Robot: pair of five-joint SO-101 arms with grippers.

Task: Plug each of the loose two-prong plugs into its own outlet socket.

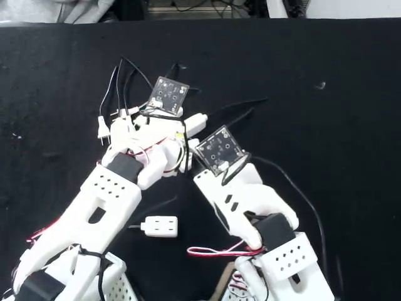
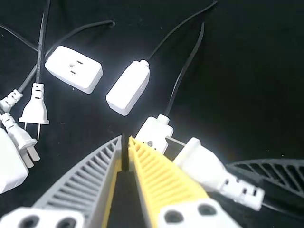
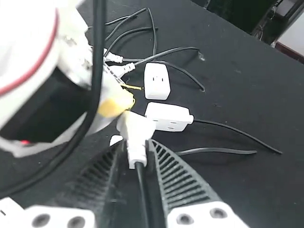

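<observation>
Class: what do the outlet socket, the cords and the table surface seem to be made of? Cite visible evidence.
Outlet socket: probably smooth moulded white plastic, from its glossy rounded edges. Cords: black flexible sheath, likely rubber or vinyl; they curve freely. Table: matte black covering, perhaps cloth; no shine.

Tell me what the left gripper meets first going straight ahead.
Likely the white oblong plastic socket block ahead of the left gripper, though the small white connector beside its tips may touch first.

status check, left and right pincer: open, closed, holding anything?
Left pincer: closed, nothing visible between its fingers.
Right pincer: closed on the black cord of a white plug.
</observation>
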